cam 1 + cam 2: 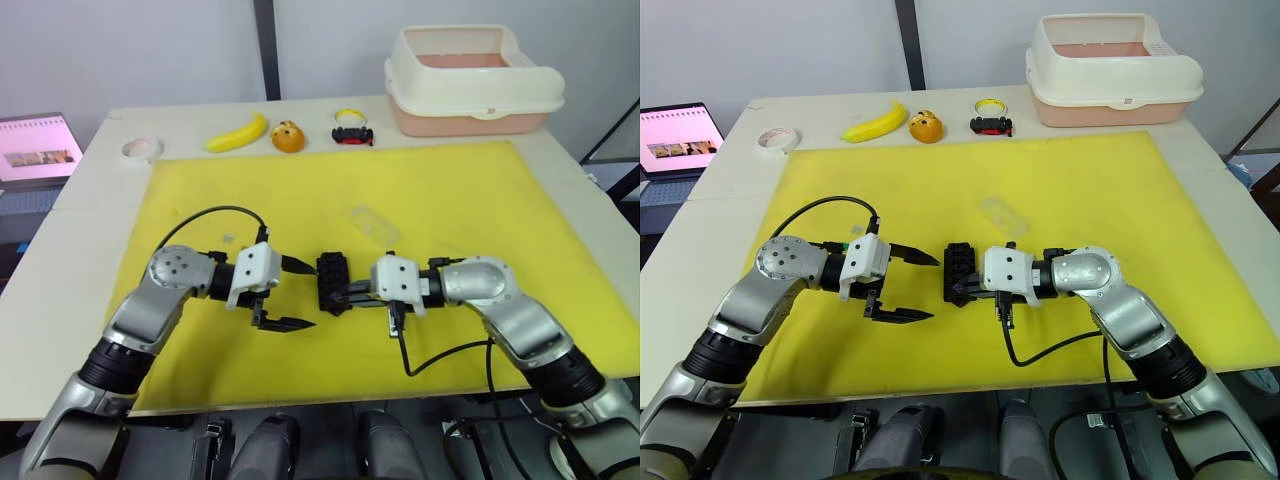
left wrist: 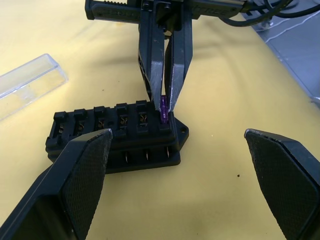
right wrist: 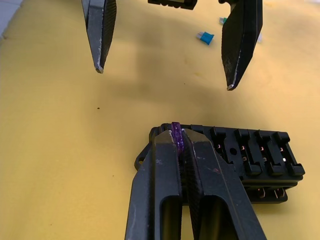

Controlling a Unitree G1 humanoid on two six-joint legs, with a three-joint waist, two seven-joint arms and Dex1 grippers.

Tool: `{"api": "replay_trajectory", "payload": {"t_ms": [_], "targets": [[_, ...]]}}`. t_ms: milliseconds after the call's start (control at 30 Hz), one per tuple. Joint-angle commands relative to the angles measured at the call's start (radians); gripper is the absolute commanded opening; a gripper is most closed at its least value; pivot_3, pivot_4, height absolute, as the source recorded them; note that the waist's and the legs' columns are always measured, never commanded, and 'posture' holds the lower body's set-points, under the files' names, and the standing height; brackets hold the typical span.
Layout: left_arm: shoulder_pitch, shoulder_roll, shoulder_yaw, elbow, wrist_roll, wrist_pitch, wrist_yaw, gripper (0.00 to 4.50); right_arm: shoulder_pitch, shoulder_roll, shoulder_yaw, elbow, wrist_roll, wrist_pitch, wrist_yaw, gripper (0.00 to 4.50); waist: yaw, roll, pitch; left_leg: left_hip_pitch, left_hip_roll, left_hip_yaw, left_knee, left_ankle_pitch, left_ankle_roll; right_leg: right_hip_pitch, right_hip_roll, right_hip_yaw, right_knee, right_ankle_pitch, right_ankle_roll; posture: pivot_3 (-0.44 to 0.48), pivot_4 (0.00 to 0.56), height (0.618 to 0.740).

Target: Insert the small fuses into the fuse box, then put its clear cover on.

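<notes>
Pinched tight in the right gripper (image 3: 178, 137) is a purple fuse (image 3: 175, 134), held upright between the two black fingertips right at the end slot of the fuse box (image 2: 117, 131), at the corner nearest that arm. From the left wrist view the fuse's lower edge touches the top of the box; whether it is seated in the slot I cannot tell. The other slots along that row look empty, with bare metal contacts showing inside.

Facing it from the other side of the box, the left gripper (image 1: 288, 294) stands wide open, its two fingers spread well apart and holding nothing, just short of the box and not touching it.

The box lies flat near the middle of the yellow mat (image 1: 480, 200), with open mat on every side. The clear cover (image 1: 372, 223) lies flat on the mat a little beyond it, apart from the box. A teal fuse (image 3: 205, 37) lies loose on the mat behind the left gripper.

Along the far table edge, off the mat, sit a tape roll (image 1: 141, 149), a banana (image 1: 238, 133), an orange fruit (image 1: 287, 136), a small black-and-red toy car (image 1: 352, 134) and a cream bin (image 1: 472, 80) with a pink base, its pink inside partly visible. A laptop (image 1: 680, 139) sits beyond the table's left side.
</notes>
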Motion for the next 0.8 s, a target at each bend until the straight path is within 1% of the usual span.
{"api": "replay_trajectory", "payload": {"t_ms": [33, 233, 500, 667, 800], "targets": [[-0.012, 0.0, 0.012, -0.016, -0.008, -0.006, 0.0, 4.47, 0.017, 0.014, -0.028, 0.014, -0.005, -0.033, 0.002, 0.0, 0.0, 0.0, 0.0, 0.0, 0.0, 0.0, 0.0, 0.0, 0.0, 0.0, 0.0, 0.0, 0.0, 0.0, 0.0, 0.0, 0.15, 0.74], [-0.017, -0.004, 0.009, -0.033, -0.01, 0.009, 0.008, 4.47, 0.006, 0.028, -0.074, 0.011, 0.038, -0.042, 0.018, 0.0, 0.0, 0.0, 0.0, 0.0, 0.0, 0.0, 0.0, 0.0, 0.0, 0.0, 0.0, 0.0, 0.0, 0.0, 0.0, 0.0, 0.15, 0.74], [-0.02, -0.008, 0.011, -0.049, -0.014, 0.026, 0.015, 4.47, 0.013, 0.047, -0.102, 0.018, 0.061, -0.042, 0.036, 0.0, -0.001, 0.0, 0.0, 0.0, 0.0, 0.0, 0.0, 0.0, 0.0, 0.0, 0.0, 0.0, 0.0, 0.0, 0.0, 0.0, 0.15, 0.74], [-0.025, -0.008, 0.011, -0.041, -0.012, 0.023, 0.014, 4.47, 0.016, 0.044, -0.087, 0.039, 0.009, -0.055, 0.036, 0.0, -0.001, 0.0, 0.0, 0.0, 0.0, 0.0, 0.0, 0.0, 0.0, 0.0, 0.0, 0.0, 0.001, 0.0, 0.0, 0.0, 0.15, 0.74], [-0.026, -0.009, 0.012, -0.039, -0.014, 0.022, 0.014, 4.47, 0.024, 0.052, -0.087, 0.039, 0.006, -0.053, 0.036, 0.0, 0.0, 0.0, 0.0, 0.0, 0.0, 0.0, 0.0, 0.0, 0.0, 0.0, 0.0, 0.0, 0.001, 0.0, 0.0, 0.0, 0.15, 0.74]]}}
